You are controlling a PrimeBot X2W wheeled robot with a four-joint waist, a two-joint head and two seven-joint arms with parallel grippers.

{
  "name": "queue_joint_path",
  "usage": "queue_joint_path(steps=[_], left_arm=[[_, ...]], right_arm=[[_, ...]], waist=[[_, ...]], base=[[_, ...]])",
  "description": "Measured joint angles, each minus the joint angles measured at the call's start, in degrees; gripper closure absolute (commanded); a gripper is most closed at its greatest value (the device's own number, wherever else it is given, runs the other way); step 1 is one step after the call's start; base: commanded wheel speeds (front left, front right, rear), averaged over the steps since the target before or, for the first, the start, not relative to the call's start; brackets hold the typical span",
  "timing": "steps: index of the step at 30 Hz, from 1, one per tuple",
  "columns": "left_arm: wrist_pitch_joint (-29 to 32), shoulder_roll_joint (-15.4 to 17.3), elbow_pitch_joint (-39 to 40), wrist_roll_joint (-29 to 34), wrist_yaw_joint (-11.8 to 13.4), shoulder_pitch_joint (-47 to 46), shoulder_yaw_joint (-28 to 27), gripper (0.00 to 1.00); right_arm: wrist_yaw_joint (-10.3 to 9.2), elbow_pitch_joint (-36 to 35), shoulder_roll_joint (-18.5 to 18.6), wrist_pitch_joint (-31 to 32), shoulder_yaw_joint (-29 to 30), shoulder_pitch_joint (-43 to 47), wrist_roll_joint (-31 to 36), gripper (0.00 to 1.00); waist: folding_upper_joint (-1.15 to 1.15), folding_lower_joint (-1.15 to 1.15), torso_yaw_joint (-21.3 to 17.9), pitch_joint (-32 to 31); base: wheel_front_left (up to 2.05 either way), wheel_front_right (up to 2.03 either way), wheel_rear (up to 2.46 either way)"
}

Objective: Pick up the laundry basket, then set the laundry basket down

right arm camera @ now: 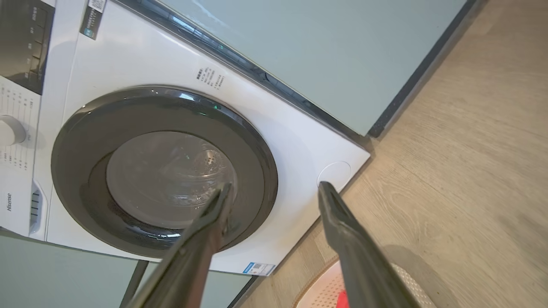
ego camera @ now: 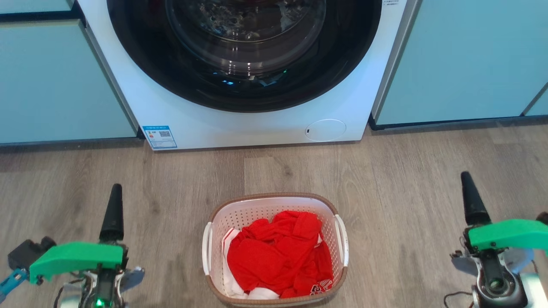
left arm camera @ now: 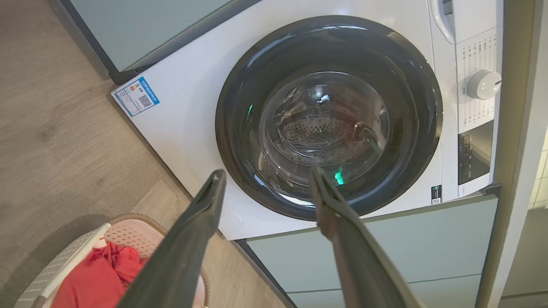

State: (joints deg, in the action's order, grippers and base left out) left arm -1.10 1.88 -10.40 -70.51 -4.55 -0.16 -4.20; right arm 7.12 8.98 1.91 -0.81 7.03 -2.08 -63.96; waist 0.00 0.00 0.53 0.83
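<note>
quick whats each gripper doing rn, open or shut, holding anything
left gripper: open, holding nothing
right gripper: open, holding nothing, apart from the laundry basket

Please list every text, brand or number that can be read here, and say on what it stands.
"Hisense": washing machine front, beside the door.
Blue label on its lower corner: QR code, print too small.
Panel markings around the dial: too small.
White print on the red clothes in the laundry basket: partly hidden, unreadable.

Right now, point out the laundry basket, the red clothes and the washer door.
laundry basket (ego camera: pixel 257 216), head view, far inner wall.
red clothes (ego camera: pixel 274 256), head view, pile's middle.
washer door (left arm camera: pixel 325 124), left wrist view, glass centre.
</note>
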Motion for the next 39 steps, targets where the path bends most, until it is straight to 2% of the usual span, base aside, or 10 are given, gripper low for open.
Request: queue_joint_path(steps=[11, 17, 24, 39], left_arm=[[-1.8, 0.0, 5.0, 13.4, 3.7, 0.0, 4.1, 0.00], [-2.7, 0.0, 6.3, 18.8, 5.4, -0.1, 6.0, 0.00], [-3.9, 0.1, 6.8, 27.5, 8.2, -0.1, 9.0, 0.00], [-6.5, 2.7, 0.3, 40.2, 8.6, -2.0, 17.6, 0.00]], right_arm=[[0.00, -5.3, 0.0, -2.1, -1.6, -1.6, 10.6, 0.00], [0.00, -6.5, 0.0, -2.8, -2.1, -2.4, 15.3, 0.00], [0.00, -6.8, 0.1, -4.1, -4.2, -2.4, 23.6, 0.00], [0.00, -2.4, 0.1, -6.5, -9.2, -2.3, 31.6, 0.00]], waist=[[0.00, 0.00, 0.6, 0.3], [0.00, 0.00, 0.7, 0.4], [0.00, 0.00, 0.9, 0.4], [0.00, 0.00, 1.0, -0.2]], base=[[0.00, 0.00, 0.00], [0.00, 0.00, 0.00], [0.00, 0.00, 0.00], [0.00, 0.00, 0.00]])
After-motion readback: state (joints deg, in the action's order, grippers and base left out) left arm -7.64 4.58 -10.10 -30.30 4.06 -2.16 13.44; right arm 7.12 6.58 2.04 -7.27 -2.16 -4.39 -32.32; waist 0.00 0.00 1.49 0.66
